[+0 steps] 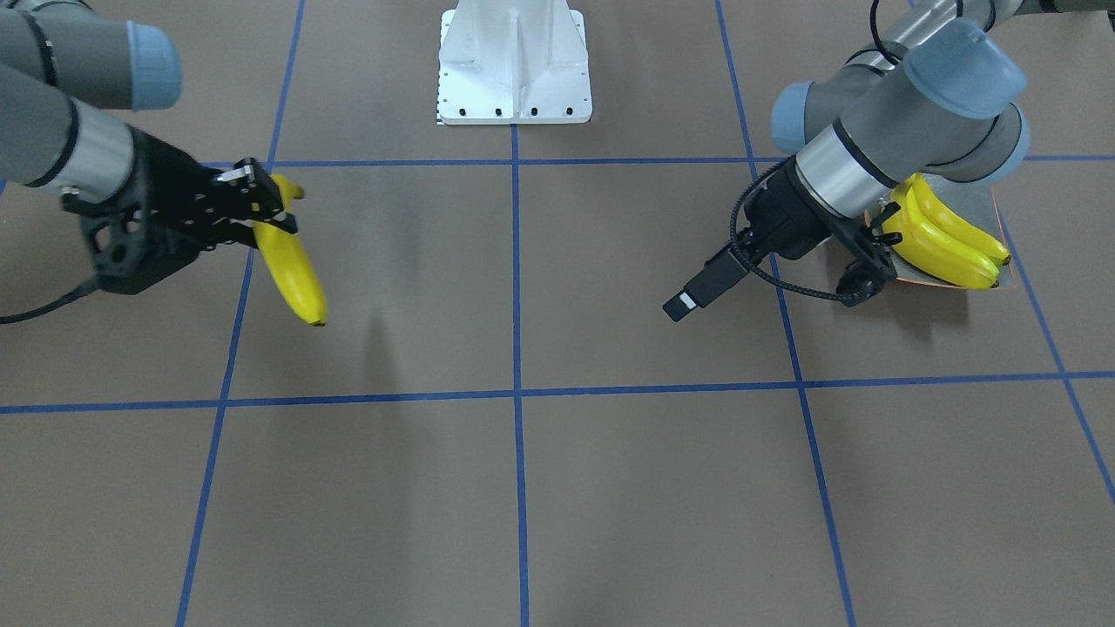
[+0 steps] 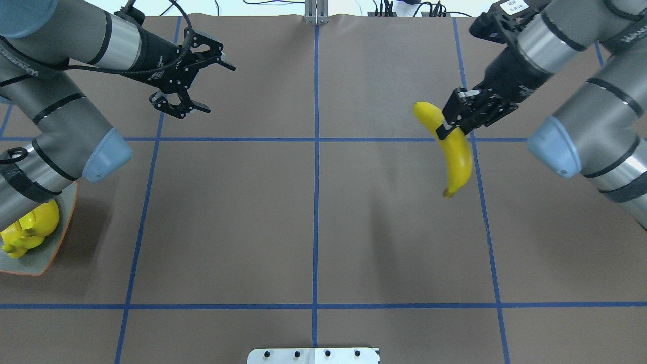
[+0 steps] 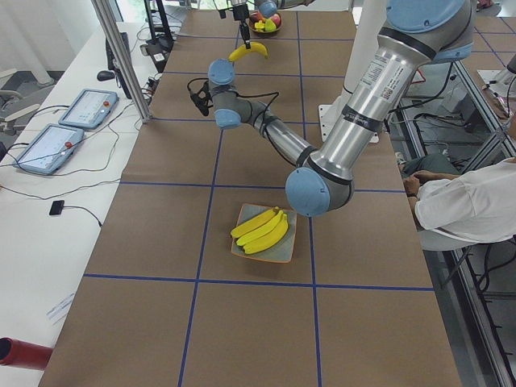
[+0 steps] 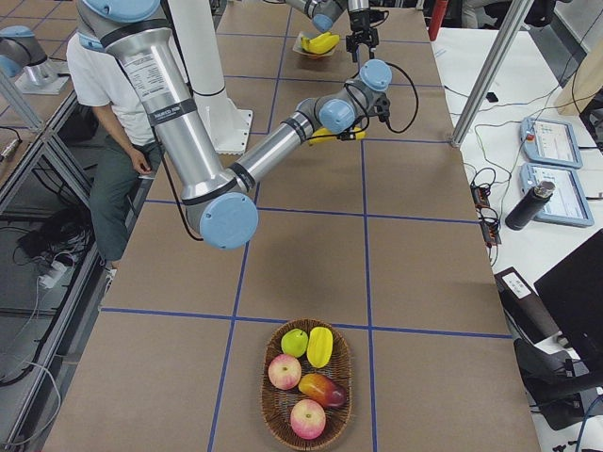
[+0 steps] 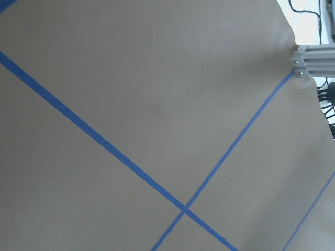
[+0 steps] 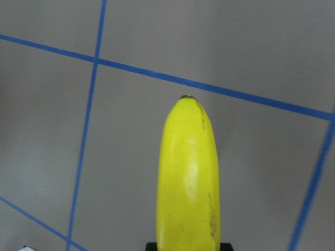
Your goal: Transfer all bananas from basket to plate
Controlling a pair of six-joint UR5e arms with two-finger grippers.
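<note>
Above tabletop (image 2: 242,227), right end effector (image 2: 453,124) clamps banana (image 2: 459,159), long axis toward robot base (image 2: 313,356); plate (image 2: 44,253) far left, nearer spread-apart left end effector (image 2: 221,89).

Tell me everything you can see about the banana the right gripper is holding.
The banana is bright yellow, glossy, curved, with a small dark tip and faint brown streaks. The right gripper clamps it near one end; the rest hangs free in the air above the brown table, touching nothing else.

Nothing legible: the white label (image 2: 510,5) on the right arm (image 2: 601,101) is too small to read.
</note>
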